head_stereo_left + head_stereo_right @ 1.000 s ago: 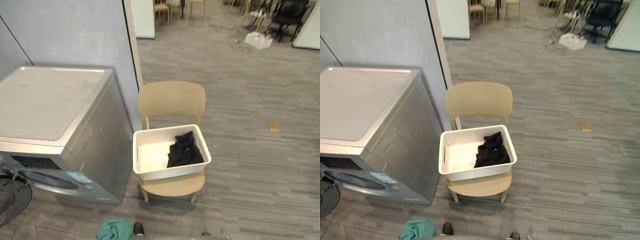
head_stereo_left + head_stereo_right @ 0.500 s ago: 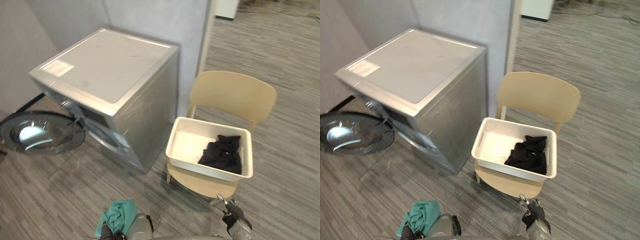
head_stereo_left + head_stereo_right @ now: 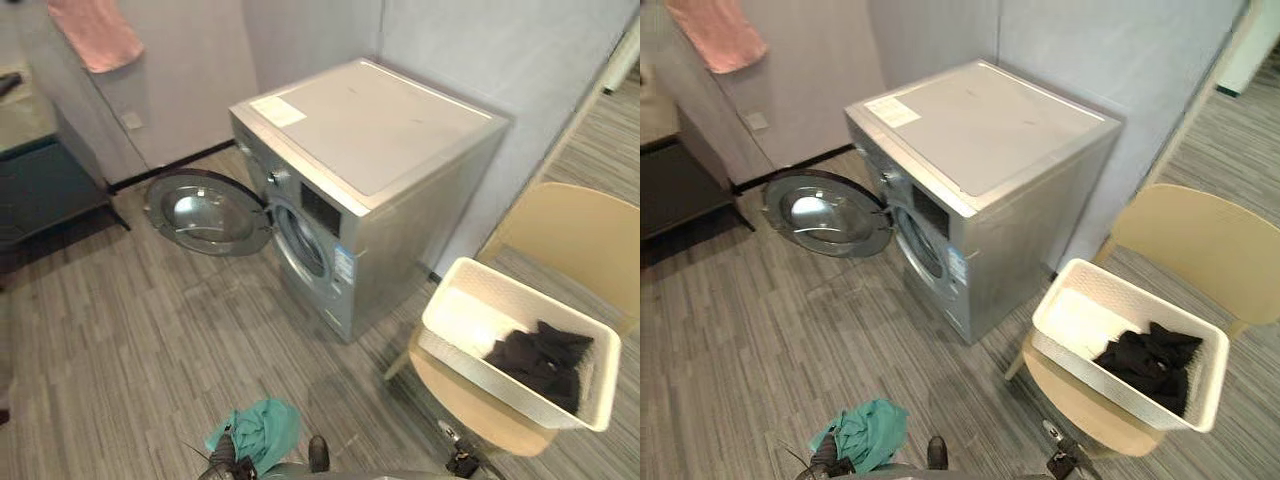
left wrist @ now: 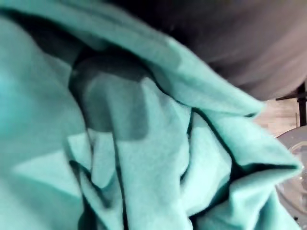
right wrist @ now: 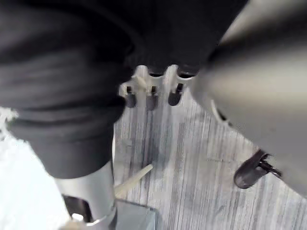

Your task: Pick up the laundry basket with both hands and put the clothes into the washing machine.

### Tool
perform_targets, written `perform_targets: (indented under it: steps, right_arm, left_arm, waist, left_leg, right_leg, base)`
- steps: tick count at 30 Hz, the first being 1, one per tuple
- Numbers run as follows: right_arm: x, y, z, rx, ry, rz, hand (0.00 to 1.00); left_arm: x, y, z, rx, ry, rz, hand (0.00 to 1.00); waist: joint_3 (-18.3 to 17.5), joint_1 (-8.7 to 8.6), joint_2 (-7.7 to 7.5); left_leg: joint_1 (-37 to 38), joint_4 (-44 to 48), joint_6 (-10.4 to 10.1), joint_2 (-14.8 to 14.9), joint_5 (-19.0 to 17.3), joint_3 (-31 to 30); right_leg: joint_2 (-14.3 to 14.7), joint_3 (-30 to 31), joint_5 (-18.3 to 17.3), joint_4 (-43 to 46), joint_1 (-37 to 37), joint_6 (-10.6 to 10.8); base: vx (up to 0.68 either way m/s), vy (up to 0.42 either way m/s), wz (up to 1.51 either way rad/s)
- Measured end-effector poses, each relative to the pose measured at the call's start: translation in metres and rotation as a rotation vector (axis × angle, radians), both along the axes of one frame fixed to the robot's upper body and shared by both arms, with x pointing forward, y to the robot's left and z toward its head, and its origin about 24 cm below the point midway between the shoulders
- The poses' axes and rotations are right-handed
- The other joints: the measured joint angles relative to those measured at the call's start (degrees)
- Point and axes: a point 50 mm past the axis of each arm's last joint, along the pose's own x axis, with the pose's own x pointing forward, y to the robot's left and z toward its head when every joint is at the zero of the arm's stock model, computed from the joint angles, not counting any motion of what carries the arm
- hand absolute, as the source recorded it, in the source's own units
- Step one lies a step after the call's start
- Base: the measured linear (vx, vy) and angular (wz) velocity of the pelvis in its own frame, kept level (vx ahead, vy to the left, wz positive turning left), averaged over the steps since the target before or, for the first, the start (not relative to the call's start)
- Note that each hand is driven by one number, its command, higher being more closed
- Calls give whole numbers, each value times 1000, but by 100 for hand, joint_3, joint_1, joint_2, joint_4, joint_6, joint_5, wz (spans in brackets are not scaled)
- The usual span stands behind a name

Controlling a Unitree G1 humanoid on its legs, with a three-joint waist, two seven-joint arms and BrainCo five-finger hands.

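Centrally, a silver front-loading washing machine (image 3: 370,130) stands against the grey wall. Its round glass door (image 3: 205,212) is swung wide open towards the left of the frame, and the drum opening faces the lower left. At the lower right, a white perforated plastic laundry basket (image 3: 500,385) sits on the seat of a beige wooden chair (image 3: 570,230), just beside the machine's right flank but not touching it. A bundle of black clothes (image 3: 540,360) lies inside the basket, heaped towards its right end, while the left end of the basket floor shows bare.

At the bottom edge, left of centre, a crumpled teal cloth (image 3: 262,435) hangs over the grey wood-look floor at the left hand (image 3: 220,462). The left wrist view shows the cloth's folds from very close. They cover that hand's fingers, which are closed on it.

The right hand (image 3: 458,458) shows at the bottom edge, right of centre, below the chair's front. Its fingers (image 5: 151,98) hang side by side, relaxed, with nothing between them, well apart from the basket.

A pink towel (image 3: 95,35) hangs at the upper left, above a dark cabinet (image 3: 40,180).
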Motion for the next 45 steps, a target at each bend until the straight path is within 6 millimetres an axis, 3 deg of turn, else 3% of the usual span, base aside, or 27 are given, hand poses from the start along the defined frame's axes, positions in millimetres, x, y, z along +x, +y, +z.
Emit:
perform_targets:
  steps: [2, 4, 7, 9, 10, 11, 15, 16, 19, 21, 22, 23, 24, 25, 26, 29, 30, 31, 32, 34, 36, 38, 39, 40, 41, 43, 45]
  right_arm:
    - [5, 7, 1, 16, -29, 7, 0]
    - [7, 23, -1, 64, -45, 6, 0]
    - [-1, 24, -2, 63, -44, -6, 0]
    - [-4, 23, -3, 66, -39, -18, 0]
    - [-9, 29, -5, 83, -23, -26, 0]
    - [-10, 32, -6, 93, -19, -30, 0]
    - [-10, 32, -6, 93, -19, -30, 0]
    - [-21, 20, -5, 75, -18, -115, 0]
    - [-8, 24, -3, 87, -54, -107, 0]
    - [8, 22, 1, 78, -96, -89, 0]
    - [13, 15, 4, 54, -112, -93, 0]
    - [18, 16, 6, 44, -114, -73, 0]
    - [24, 20, 7, 49, -127, -50, 0]
    - [36, 31, 9, 68, -156, -25, 0]
    - [40, 39, 10, 79, -167, -1, 0]
    - [39, 41, 9, 77, -152, 26, 0]
    - [39, 39, 9, 69, -152, 34, 0]
    - [38, 33, 10, 49, -146, 43, 0]
    - [32, 29, 8, 42, -130, 24, 0]
    - [23, 42, 4, 85, -107, 7, 0]
    - [17, 46, 1, 110, -87, -21, 0]
    - [16, 46, 1, 112, -88, -30, 0]
    - [17, 45, 1, 107, -94, -38, 0]
    - [17, 44, 1, 108, -94, -38, 0]
    - [18, 43, 2, 103, -102, -43, 0]
    - [17, 40, 2, 96, -106, -41, 0]
    - [18, 37, 3, 90, -107, -24, 0]
  left_arm:
    - [-5, 9, 1, 32, 17, -18, 100]
    - [-15, 18, 0, 50, 45, 16, 100]
    - [-15, 18, 0, 56, 55, -2, 100]
    - [-3, 15, 1, 53, 33, -24, 100]
    - [6, 12, 2, 48, 12, -37, 100]
    - [9, 12, 3, 49, 3, -39, 100]
    - [9, 12, 3, 49, 3, -39, 100]
    - [35, -24, 5, -34, -78, -87, 100]
    - [37, -29, 6, -58, -91, -98, 100]
    - [44, -25, 10, -49, -135, -92, 100]
    - [55, -16, 18, -30, -195, -52, 100]
    - [42, -6, 15, -14, -164, 22, 100]
    - [34, 1, 14, 8, -145, 41, 100]
    - [22, 13, 13, 45, -110, 50, 100]
    - [15, 16, 12, 49, -95, 73, 100]
    - [-9, 7, 4, 13, -31, 154, 100]
    - [-15, 4, 2, 1, -13, 182, 100]
    - [-26, -1, -2, -21, 19, 220, 100]
    - [-33, 0, -5, -34, 54, 243, 100]
    - [-24, 21, 0, 22, 30, 223, 100]
    - [-7, 23, 3, 33, 0, 177, 100]
    - [8, 13, 4, 32, -22, 76, 100]
    - [19, 6, 5, 29, -41, 13, 100]
    - [26, 4, 7, 34, -61, -26, 100]
    - [33, 3, 9, 40, -76, -49, 100]
    - [35, 4, 11, 48, -85, -64, 100]
    - [35, 2, 10, 42, -83, -65, 100]
  waist:
    - [26, 18, -71]
    - [74, 17, -223]
    - [104, 8, -272]
    - [99, 1, -232]
    - [-1, -29, -329]
    - [-20, -57, -470]
    - [-20, -57, -470]
    - [-77, -273, -81]
    - [-172, -315, -70]
    - [125, -282, -47]
    - [382, -190, 152]
    - [295, 4, 192]
    - [247, 69, 141]
    - [169, 145, -24]
    - [153, 187, -59]
    - [-37, 220, 105]
    - [-90, 227, 154]
    - [-233, 251, 260]
    - [-409, 168, 175]
    - [-488, 153, -227]
    - [-535, 34, -297]
    - [-533, 40, -277]
    - [-529, 23, -229]
    - [-528, 20, -231]
    - [-529, 14, -234]
    - [-526, 0, -231]
    - [-521, -18, -197]
  left_leg:
    - [29, -1, 104, 76, -73, -160]
    - [66, 71, 214, 99, -125, -278]
    - [63, 356, 411, 127, -270, -389]
    - [67, 304, 477, 156, -353, -426]
    - [210, 42, 354, -2, -543, -457]
    - [126, 193, 372, -97, -563, -418]
    - [126, 193, 372, -97, -563, -418]
    - [-90, 2524, -27, 451, -2093, -404]
    - [-70, 2679, -238, 542, -1996, -406]
    - [-1057, 5316, -742, 779, -1819, -236]
    - [-1836, 7311, -831, 1187, -1096, -160]
    - [-2328, 8033, -608, 1492, -1221, -1]
    - [-2483, 7952, -544, 1585, -1265, 0]
    - [-2690, 7244, -494, 1761, -1304, -138]
    - [-2840, 6206, -505, 1913, -1298, -375]
    - [-2295, 3368, -712, 2147, -1167, -1616]
    - [-2148, 3083, -785, 2199, -1130, -1863]
    - [-1903, 2686, -1280, 2292, -838, -2006]
    - [-1785, 2769, -1711, 2163, -975, -1673]
    - [-1782, 3121, -1554, 1730, -1054, -1295]
    - [-1588, 3218, -1270, 1610, -1254, -919]
    - [-1270, 3026, -1187, 1621, -1294, -457]
    - [-1054, 2804, -993, 1625, -1361, -152]
    - [-915, 2647, -858, 1618, -1400, 146]
    - [-744, 2472, -766, 1592, -1389, 542]
    - [-269, 1975, -638, 1508, -1369, 1168]
    - [-130, 1815, -637, 1476, -1367, 1570]
  right_leg:
    - [678, 1553, -562, 547, -504, 569]
    - [1329, 2208, -1064, 938, -890, 814]
    - [2011, 2046, -1456, 957, -1305, 793]
    - [2324, 1889, -1451, 439, -1559, 788]
    - [2437, 1867, -1443, -336, -1751, 772]
    - [2362, 1861, -1454, -482, -1761, 770]
    - [2362, 1861, -1454, -482, -1761, 770]
    - [2659, 1617, -995, -1114, -1135, 240]
    - [2772, 1596, -1013, -1132, -992, 219]
    - [3013, 1679, -1473, -1183, -418, 77]
    - [3230, 1868, -1736, -1236, 12, 58]
    - [3283, 2313, -1843, -1149, 128, 64]
    - [3246, 2543, -1845, -1163, 171, 70]
    - [3135, 2909, -1828, -1258, 188, 100]
    - [3078, 3260, -1786, -1386, 165, 204]
    - [2986, 4102, -1880, -1369, 46, 666]
    - [2974, 4287, -1966, -1289, -2, 773]
    - [2924, 4566, -2110, -1152, -26, 965]
    - [2652, 4815, -2266, -1081, -3, 1245]
    - [2164, 4985, -1986, -1064, -37, 1391]
    - [2019, 5110, -1209, -855, -130, 1204]
    - [1951, 4882, -488, -377, -504, 738]
    - [1769, 4360, -61, -114, -767, 560]
    - [1553, 3857, 34, 170, -969, 519]
    - [1264, 2993, -86, 691, -1269, 592]
    - [1122, 1780, -401, 1176, -1445, 731]
    - [1352, 1408, -843, 907, -1416, 746]
  base:
    - [88, 95, 94]
    - [57, 48, 63]
    - [21, 3, 44]
    - [50, -68, 42]
    - [151, -73, 39]
    - [122, -38, 19]
    - [216, -53, 36]
    - [848, -230, 136]
    - [479, -155, 58]
    - [216, -112, 22]
    - [158, 71, -78]
    - [158, 71, -132]
    - [265, 149, -205]
    - [326, 149, -192]
    - [393, 204, -170]
    - [378, 364, -144]
    - [468, 544, -157]
    - [490, 622, -126]
    - [469, 617, -107]
    - [369, 546, -49]
    - [283, 523, -42]
    - [113, 420, -75]
    - [35, 384, -82]
    - [-32, 333, -116]
    - [-73, 250, -109]
    - [-20, 160, -152]
    - [48, 21, -157]
